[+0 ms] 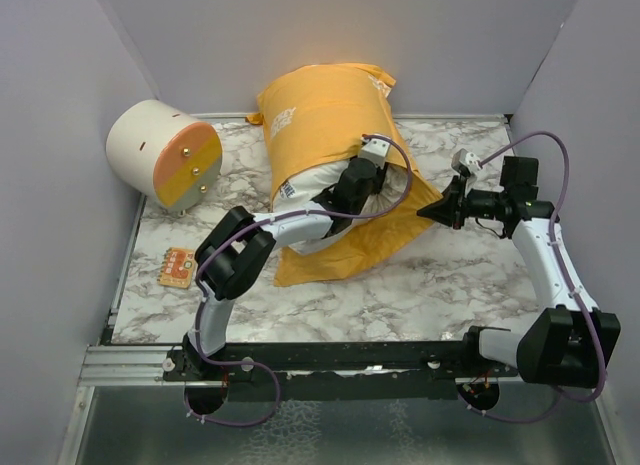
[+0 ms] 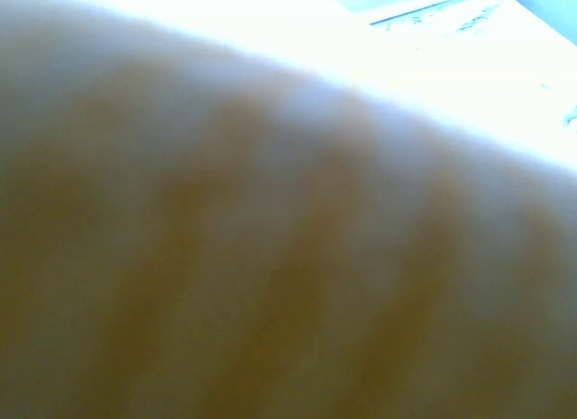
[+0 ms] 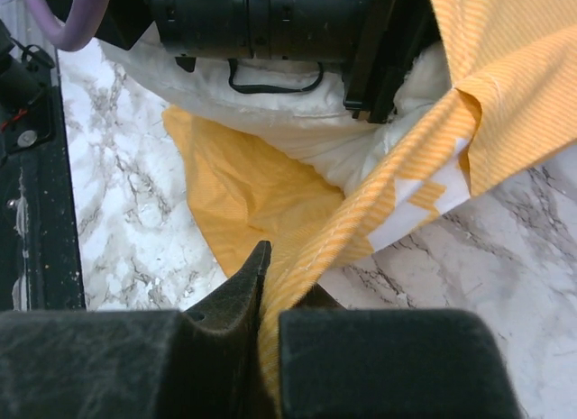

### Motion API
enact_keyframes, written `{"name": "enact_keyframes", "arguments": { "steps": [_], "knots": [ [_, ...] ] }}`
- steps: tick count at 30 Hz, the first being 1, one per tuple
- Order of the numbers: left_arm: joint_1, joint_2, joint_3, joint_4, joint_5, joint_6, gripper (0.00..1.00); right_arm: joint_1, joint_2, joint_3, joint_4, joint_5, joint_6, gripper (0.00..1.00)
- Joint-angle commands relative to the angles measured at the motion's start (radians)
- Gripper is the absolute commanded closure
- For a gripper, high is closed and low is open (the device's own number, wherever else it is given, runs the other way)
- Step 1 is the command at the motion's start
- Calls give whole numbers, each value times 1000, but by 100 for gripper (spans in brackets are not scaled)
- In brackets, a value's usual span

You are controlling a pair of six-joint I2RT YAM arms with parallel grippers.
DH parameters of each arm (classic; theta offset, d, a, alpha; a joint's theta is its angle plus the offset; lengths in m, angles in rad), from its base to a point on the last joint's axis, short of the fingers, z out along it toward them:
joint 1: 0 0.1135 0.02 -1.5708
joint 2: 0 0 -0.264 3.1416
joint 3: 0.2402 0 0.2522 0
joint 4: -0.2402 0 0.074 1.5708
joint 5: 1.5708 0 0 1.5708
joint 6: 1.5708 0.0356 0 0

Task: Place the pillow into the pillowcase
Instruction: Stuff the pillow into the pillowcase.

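The job looked well over halfway: most of the pillow (image 1: 298, 192) already sat inside the pillowcase (image 1: 320, 110), which bulged plump and rounded from the middle of the worktop's (image 1: 450, 285) far edge toward its centre. A white, soft end with its small label was not yet covered, and the loose lower flap lay flat and wrinkled on the marbled surface. What was left, I judged, was drawing the thin striped orange cloth over that end. The right gripper (image 3: 270, 302) was closed tight on the case's hem, pulling it taut toward the right edge. The left gripper (image 1: 365, 175) was buried in the mouth against the pillow; its opening could not be told.
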State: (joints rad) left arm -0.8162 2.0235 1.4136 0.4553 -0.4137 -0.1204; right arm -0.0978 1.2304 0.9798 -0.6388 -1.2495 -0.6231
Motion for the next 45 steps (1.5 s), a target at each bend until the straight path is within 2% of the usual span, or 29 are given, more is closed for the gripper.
{"name": "enact_keyframes", "arguments": {
  "steps": [1, 5, 9, 12, 14, 16, 20, 23, 25, 26, 27, 30, 34, 38, 45],
  "knots": [
    [180, 59, 11, 34, -381, 25, 100, -5, -94, 34, 45, -45, 152, 100],
    [172, 12, -34, 279, -637, 116, 100, -5, -104, 26, -9, -75, 115, 100],
    [139, 28, -5, 755, -804, 446, 100, -5, -127, 15, -35, -93, 115, 100],
    [75, 66, 37, 1039, -772, 704, 100, -5, -138, 9, -51, -105, 109, 100],
    [34, 101, 62, 1113, -740, 818, 100, -5, -141, 7, -52, -107, 107, 100],
    [6, 133, 61, 1132, -715, 858, 100, -5, -139, 3, -44, -104, 112, 100],
    [-38, 132, -27, 1025, -631, 762, 100, -5, -129, 18, -90, -84, 64, 100],
    [-44, 102, -100, 911, -596, 655, 99, -5, -127, 8, -51, 25, 102, 100],
    [-46, 33, -170, 777, -514, 537, 88, -6, -114, -24, -11, 120, 120, 100],
    [-46, -10, -200, 650, -457, 461, 82, -7, -101, -34, 6, 152, 129, 100],
    [-45, -62, -224, 542, -386, 391, 71, -9, -89, -38, 14, 174, 134, 100],
    [-33, -191, -265, 249, -53, 247, 41, -10, -47, -39, 31, 207, 135, 99],
    [-25, -270, -266, -11, 212, 136, 21, -10, 1, -24, 46, 247, 130, 99],
    [-25, -348, -282, -154, 404, 77, 5, -17, 17, -16, 70, 343, 136, 99],
    [-25, -543, -265, -367, 681, 34, 3, -112, 74, 26, 77, 404, 92, 99]
  ]
}}
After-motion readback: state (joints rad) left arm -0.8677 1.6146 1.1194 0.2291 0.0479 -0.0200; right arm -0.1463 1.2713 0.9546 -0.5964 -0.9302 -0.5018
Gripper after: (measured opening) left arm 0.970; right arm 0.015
